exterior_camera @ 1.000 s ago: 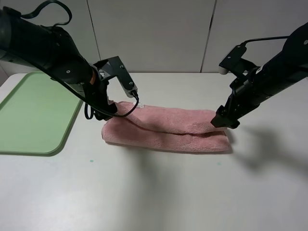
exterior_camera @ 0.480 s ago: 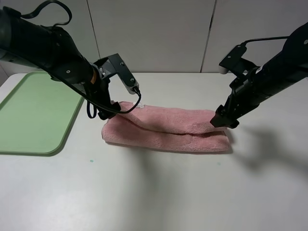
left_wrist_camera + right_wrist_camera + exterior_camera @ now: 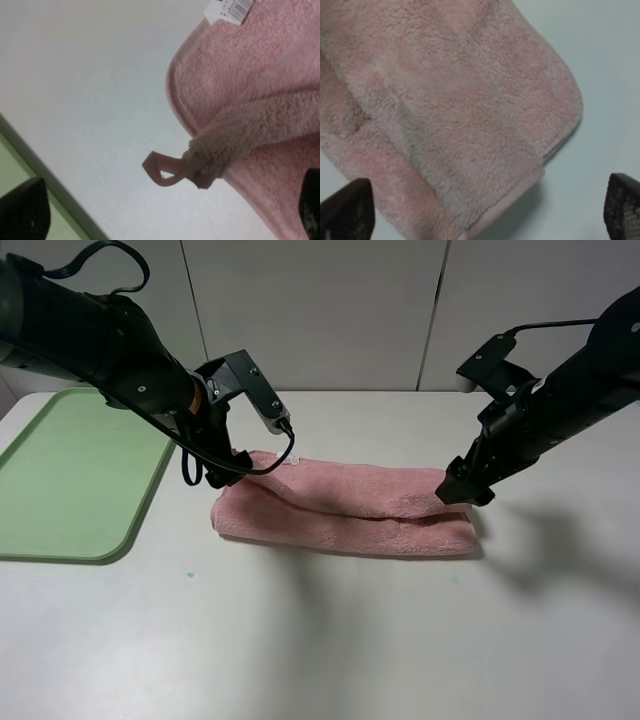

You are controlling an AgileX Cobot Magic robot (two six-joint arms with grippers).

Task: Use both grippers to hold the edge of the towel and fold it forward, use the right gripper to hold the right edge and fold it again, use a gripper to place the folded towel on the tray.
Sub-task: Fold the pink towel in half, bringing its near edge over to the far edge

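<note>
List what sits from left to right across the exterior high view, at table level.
light-green tray → left gripper, at the towel's left end → folded pink towel → right gripper, at the towel's right end.

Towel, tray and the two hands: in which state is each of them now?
Towel: folded once, lying on the table, not held.
Tray: beside the towel, no towel on it.
Left hand: open, over the towel's left end.
Right hand: open, over the towel's right end.
</note>
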